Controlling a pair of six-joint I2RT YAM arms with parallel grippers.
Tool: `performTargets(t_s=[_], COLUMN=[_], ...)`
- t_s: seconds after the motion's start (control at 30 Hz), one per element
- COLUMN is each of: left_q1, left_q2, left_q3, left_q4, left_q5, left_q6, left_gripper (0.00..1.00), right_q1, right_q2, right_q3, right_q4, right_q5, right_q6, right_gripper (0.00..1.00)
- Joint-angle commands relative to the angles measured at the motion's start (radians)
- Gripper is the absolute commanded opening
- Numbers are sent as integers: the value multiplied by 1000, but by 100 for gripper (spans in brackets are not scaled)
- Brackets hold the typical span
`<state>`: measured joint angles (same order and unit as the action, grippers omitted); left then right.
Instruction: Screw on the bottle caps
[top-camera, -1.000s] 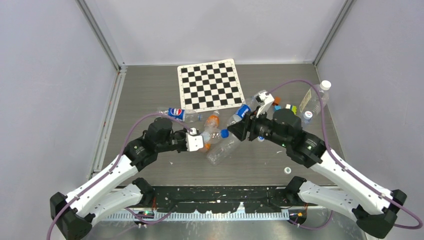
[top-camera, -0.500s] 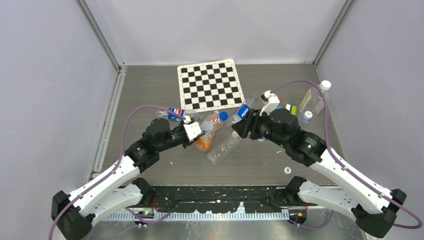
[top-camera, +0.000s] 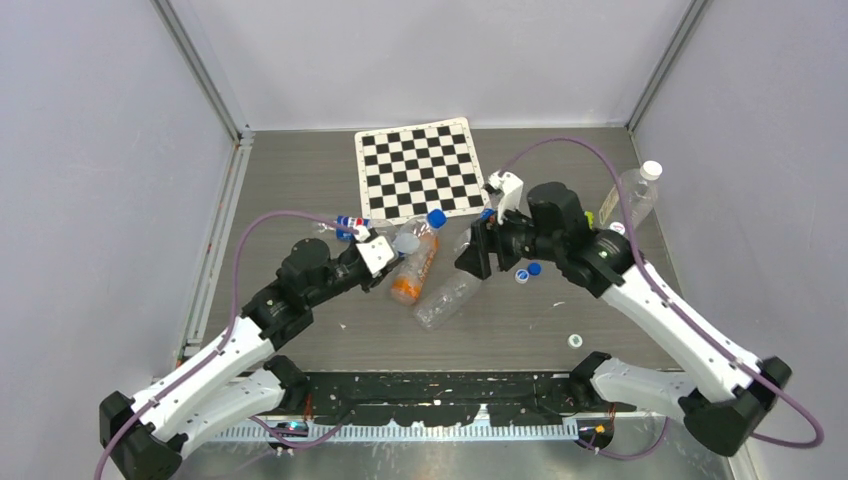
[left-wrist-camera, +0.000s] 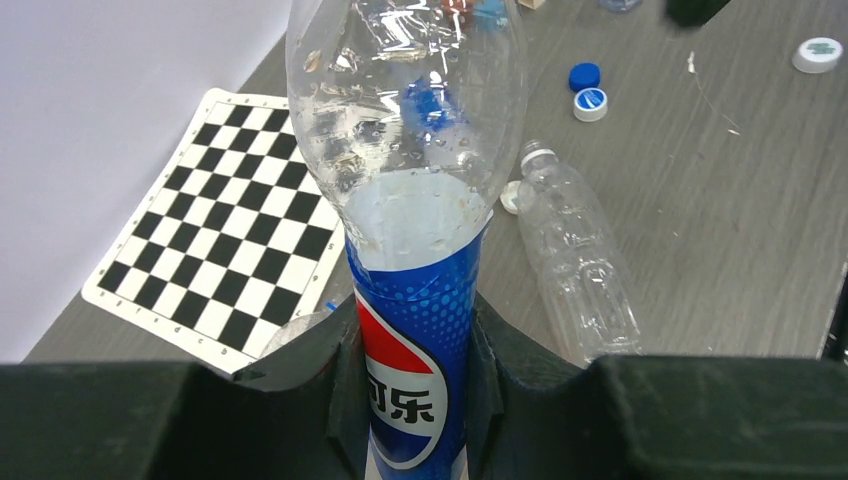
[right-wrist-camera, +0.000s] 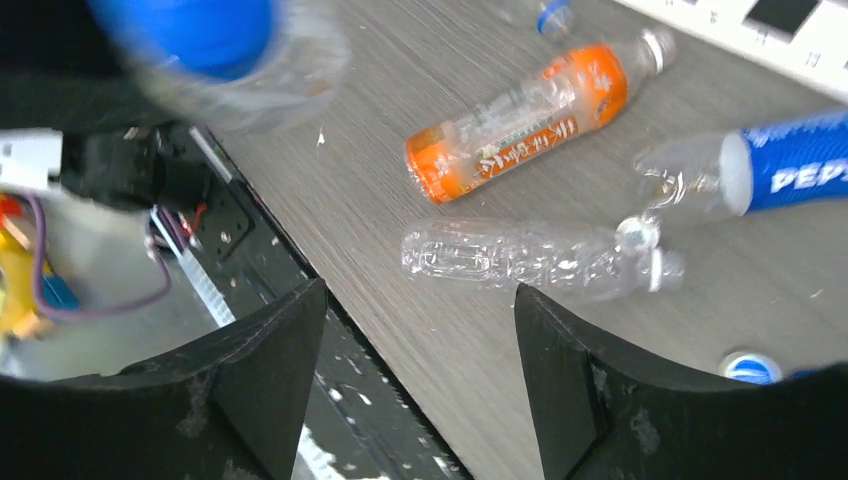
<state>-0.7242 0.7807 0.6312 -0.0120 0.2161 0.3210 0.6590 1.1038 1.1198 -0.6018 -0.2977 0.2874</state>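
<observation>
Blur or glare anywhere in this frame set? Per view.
Right wrist: the blue cap at top left is smeared, likely too close to focus; the orange bottle on the table is slightly motion-blurred. Left wrist: specular glints and droplets on the clear upper part of the Pepsi bottle; table behind in focus. Top external: even light, soft shadows, checkerboard crisp.

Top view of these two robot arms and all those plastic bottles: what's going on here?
The left gripper is clamped on a Pepsi bottle, raised off the table, with a blue cap on its neck. The right gripper is open and empty, close to that cap. An orange-label bottle and a clear bottle lie below them, and loose blue caps sit nearby.
</observation>
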Motion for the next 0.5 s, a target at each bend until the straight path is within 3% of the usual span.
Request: performTargets(t_s=[0.0,0.23,0.47], left_q1=[20,43,42], left_q2=[-3,73,120], left_q3=[81,187,267], left_q4=[-127,-306,-424], left_q5=[104,373,511], left_q6=[14,79,144], left_gripper=[32,31,32], right_q1=[-1,-2,-2], right_q2=[-164,-150,-84], right_q3=[12,95,162], right_q4=[-18,-109,-115], right_q5=[-138,-317,-424], right_q6=[-438,-788,-883], right_gripper=[74,74,71])
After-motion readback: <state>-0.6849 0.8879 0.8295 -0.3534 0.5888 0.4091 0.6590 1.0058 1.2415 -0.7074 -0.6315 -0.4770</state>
